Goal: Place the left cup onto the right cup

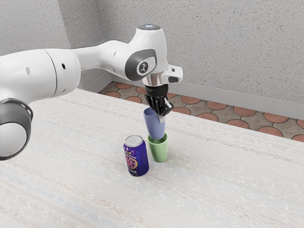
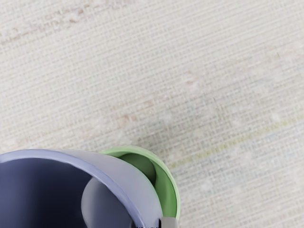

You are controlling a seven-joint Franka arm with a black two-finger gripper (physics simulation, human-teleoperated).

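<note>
Over green cup (image 1: 158, 149), gripper (image 1: 160, 108) w/ blue cup (image 1: 154, 124)

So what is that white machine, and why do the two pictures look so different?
It is a simulated robot arm at a table. One picture comes from a camera beside it, the other from a camera on its hand, looking down. The black tool at the arm's end grips a blue cup by its rim, the cup's base at the mouth of a green cup. A purple can stands beside the green cup. From the hand's camera the blue cup looms close, with the green cup under it.
</note>
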